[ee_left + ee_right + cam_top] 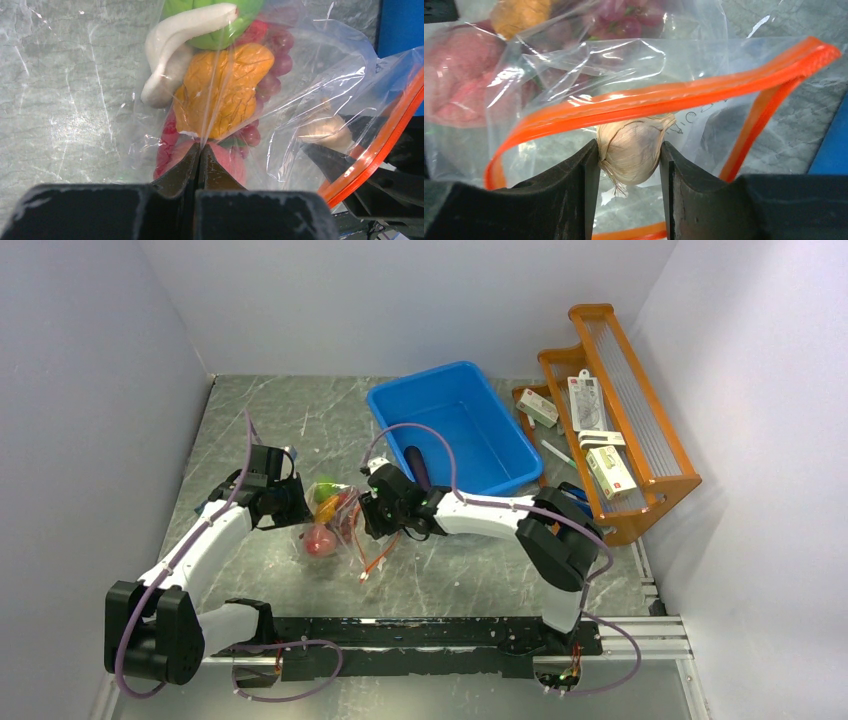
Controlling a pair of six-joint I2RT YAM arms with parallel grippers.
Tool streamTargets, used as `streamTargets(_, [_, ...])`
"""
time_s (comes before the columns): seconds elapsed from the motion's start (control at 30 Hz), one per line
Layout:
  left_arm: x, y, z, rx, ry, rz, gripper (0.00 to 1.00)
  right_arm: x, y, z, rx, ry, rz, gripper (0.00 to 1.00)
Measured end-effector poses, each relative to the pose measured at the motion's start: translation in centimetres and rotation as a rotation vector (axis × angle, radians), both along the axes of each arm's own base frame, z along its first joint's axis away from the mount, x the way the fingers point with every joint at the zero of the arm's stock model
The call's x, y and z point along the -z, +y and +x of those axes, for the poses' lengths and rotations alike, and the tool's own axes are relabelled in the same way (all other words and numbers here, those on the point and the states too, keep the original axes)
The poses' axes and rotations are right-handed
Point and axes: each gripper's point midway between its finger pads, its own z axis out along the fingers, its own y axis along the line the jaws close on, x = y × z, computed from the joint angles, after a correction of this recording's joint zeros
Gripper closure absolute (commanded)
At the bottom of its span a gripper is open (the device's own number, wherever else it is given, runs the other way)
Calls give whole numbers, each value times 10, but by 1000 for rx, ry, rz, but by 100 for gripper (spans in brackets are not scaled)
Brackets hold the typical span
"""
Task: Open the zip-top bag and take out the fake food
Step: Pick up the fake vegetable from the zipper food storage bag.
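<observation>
1. From above, the left gripper (290,505) and the right gripper (370,510) face each other low over the table (260,430). The bag (330,525) lies between them and touches both. Behind the right gripper stands a blue bin (455,425) with a dark purple eggplant (414,464) in its near corner. Farther to the right of this gripper is a wooden rack (625,410) that holds small boxes (610,472).

2. In the left wrist view, the left gripper's jaws are closed and pinch a fold of the bag's clear plastic at their tips.
   - Just under the tips, inside the bag, is the pink-red peach (227,162).
   - Straight ahead is the orange piece (225,90).
   - Beyond it are the green ball (220,20) and a white curved piece (170,55).
   - The grapes (272,75) are ahead and a little to the right.
   - To the right of the gripper the zip strip (380,142) runs slanted, and the beige bulb (325,131) lies just beside it.

3. In the right wrist view, the right gripper's jaws stand partly apart and clamp the bulb between them. Both fingers touch its sides. The bulb sits in the open mouth of the bag. One band of the zip strip crosses over its top, and the other band shows low between the fingers. The peach is ahead and to the left of the gripper. The bin's blue wall is at the right.
</observation>
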Motion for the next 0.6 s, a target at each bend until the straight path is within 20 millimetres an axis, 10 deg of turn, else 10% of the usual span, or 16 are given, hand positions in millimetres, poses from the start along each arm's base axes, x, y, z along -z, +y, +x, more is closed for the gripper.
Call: streamTargets(0.6, [0, -3, -1, 12, 0, 1, 93, -41, -14, -23, -27, 0, 103, 69])
